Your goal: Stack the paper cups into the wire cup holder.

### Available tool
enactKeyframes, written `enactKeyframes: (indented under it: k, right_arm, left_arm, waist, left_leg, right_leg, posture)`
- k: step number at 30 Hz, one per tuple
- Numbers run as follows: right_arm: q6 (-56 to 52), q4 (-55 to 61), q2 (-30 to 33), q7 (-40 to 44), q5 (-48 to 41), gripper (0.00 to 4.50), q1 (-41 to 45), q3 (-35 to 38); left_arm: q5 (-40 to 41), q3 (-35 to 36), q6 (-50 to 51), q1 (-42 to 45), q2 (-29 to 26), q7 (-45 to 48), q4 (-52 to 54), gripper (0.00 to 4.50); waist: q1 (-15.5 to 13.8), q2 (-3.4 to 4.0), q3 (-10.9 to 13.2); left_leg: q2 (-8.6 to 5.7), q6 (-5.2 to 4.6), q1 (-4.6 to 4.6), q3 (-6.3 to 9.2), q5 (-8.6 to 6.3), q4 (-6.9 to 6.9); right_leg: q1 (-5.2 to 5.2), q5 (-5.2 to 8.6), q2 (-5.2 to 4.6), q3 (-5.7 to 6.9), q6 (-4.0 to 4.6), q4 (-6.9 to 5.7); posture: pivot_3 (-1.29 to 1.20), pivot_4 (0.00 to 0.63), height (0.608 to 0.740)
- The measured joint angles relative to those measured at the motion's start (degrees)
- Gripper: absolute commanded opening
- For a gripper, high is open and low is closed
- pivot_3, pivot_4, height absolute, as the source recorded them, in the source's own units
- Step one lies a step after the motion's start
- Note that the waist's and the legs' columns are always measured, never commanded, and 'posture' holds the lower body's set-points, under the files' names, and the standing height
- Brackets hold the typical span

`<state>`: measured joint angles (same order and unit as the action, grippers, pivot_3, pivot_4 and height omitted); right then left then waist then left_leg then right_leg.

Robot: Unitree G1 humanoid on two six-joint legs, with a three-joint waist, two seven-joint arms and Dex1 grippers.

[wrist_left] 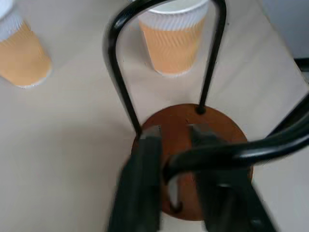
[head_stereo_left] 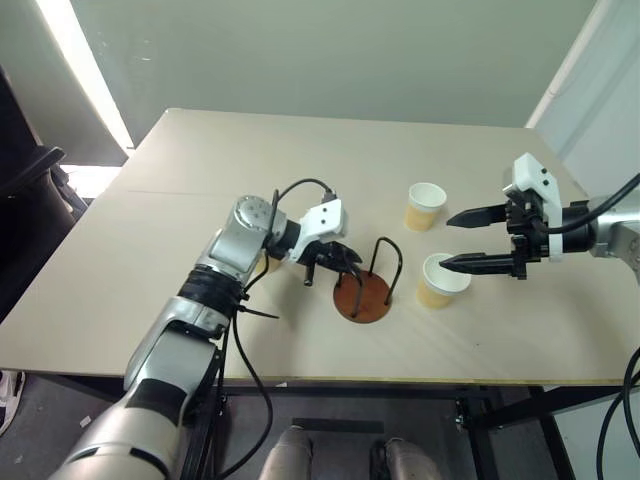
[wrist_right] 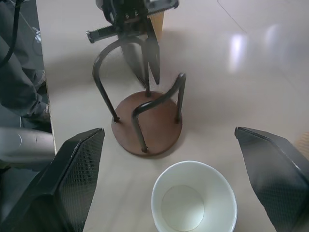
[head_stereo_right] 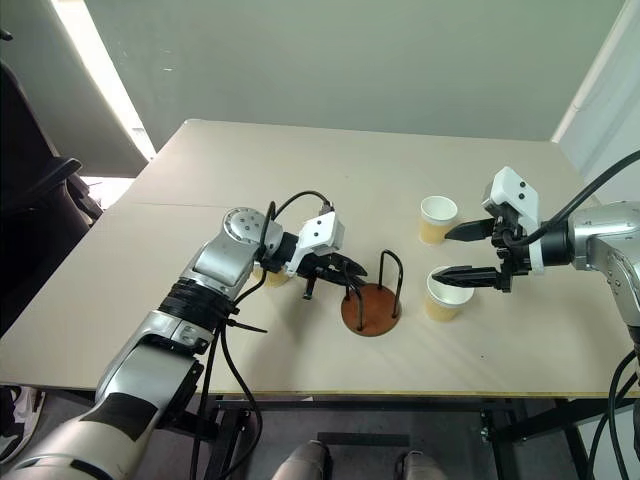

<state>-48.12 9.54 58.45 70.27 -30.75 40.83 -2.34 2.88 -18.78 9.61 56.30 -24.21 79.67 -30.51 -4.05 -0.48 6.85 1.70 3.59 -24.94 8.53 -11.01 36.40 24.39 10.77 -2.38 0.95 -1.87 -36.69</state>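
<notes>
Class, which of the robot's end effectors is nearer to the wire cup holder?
Left. The left end effector is at one wire loop of the wire cup holder; the right end effector hangs apart, open over a paper cup beside it.

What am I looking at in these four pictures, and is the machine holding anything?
It is a two-armed robot at a pale tabletop. Two pictures come from cameras in its head, two from cameras on its wrists. On the table stands a wire cup holder, a reddish-brown disc with black wire loops, not yet holding any cup. Beside it stand tan paper cups with white rims: one nearer, one farther, and a third mostly hidden behind the left arm. The left pincer reaches around a wire loop of the holder. The right pincer stands wide open over the nearer cup, holding nothing.
</notes>
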Motion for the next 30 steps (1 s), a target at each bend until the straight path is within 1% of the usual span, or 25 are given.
enactKeyframes:
  k: [1,4,7,8,18,23,28,30]
  right_arm:
    - [0.0,0.0,0.0,0.0,-0.1,4.5,0.0,0.0]
    - [0.1,0.0,-0.1,-0.2,-0.1,4.5,0.0,0.0]
    - [0.2,0.0,-0.6,-0.3,-0.1,4.5,0.0,0.0]
    - [0.3,0.0,-0.7,-0.3,-0.1,4.5,0.0,0.0]
    - [2.2,-1.2,-1.6,0.3,0.6,4.5,1.0,-0.6]
    - [4.4,-4.6,-3.2,1.3,2.0,4.5,4.8,-2.2]
    - [6.5,-8.0,-4.3,3.6,4.3,4.5,8.6,-5.1]
    - [8.3,-10.5,-5.7,4.1,5.9,4.5,10.3,-6.0]
  left_arm:
    - [0.0,0.0,0.0,0.0,0.1,0.1,0.0,2.29]
    - [-0.1,-0.1,0.0,0.0,-0.3,1.3,0.2,3.28]
    - [-0.4,-0.2,0.0,0.0,-1.6,1.7,0.3,4.39]
    - [-0.5,-0.2,0.0,0.0,-2.0,1.8,0.3,4.49]
    - [-0.3,1.0,-1.0,0.0,-7.5,2.9,3.3,4.49]
    - [2.4,5.7,0.1,0.8,-9.3,2.2,4.3,4.49]
    - [6.1,9.6,4.4,1.4,-12.9,2.4,8.9,4.49]
    - [7.3,11.1,6.7,1.4,-14.0,2.2,10.4,4.49]
  waist:
    - [0.0,0.0,0.0]
    - [0.0,0.0,0.0]
    - [0.0,0.0,0.0]
    - [0.0,0.0,0.0]
    - [0.1,0.0,0.0]
    - [0.2,0.0,0.0]
    - [0.4,0.0,0.0]
    - [0.4,0.01,0.0]
  left_leg:
    - [0.0,-0.01,0.0,0.0,-0.01,0.01]
    - [0.0,-0.02,0.01,-0.02,-0.01,-0.01]
    - [0.01,-0.02,0.01,-0.02,-0.01,-0.01]
    - [0.01,-0.02,0.01,-0.02,-0.01,-0.01]
    - [0.03,-0.05,0.01,-0.02,-0.03,-0.01]
    - [0.04,-0.05,0.01,-0.01,-0.03,-0.03]
    - [0.05,-0.08,0.02,0.0,-0.06,-0.11]
    - [0.06,-0.08,0.01,0.02,-0.06,-0.13]
  right_leg:
    - [0.0,0.0,0.0,-0.02,0.0,0.0]
    - [0.0,0.01,0.01,-0.02,-0.02,0.0]
    - [0.0,0.01,0.01,-0.02,-0.02,0.0]
    - [0.0,0.01,0.01,-0.02,-0.03,0.0]
    - [0.01,0.02,0.01,-0.06,-0.01,0.06]
    - [0.03,0.03,0.01,-0.07,0.01,0.06]
    - [0.06,0.08,0.0,-0.08,0.09,0.12]
    - [0.1,0.1,-0.01,-0.08,0.12,0.1]
  posture:
    - [0.0,0.15,0.74]
    - [0.0,0.15,0.74]
    - [0.0,0.15,0.74]
    - [0.0,0.15,0.74]
    - [0.0,0.15,0.74]
    - [0.0,0.15,0.74]
    - [0.0,0.15,0.74]
    - [0.0,0.15,0.74]
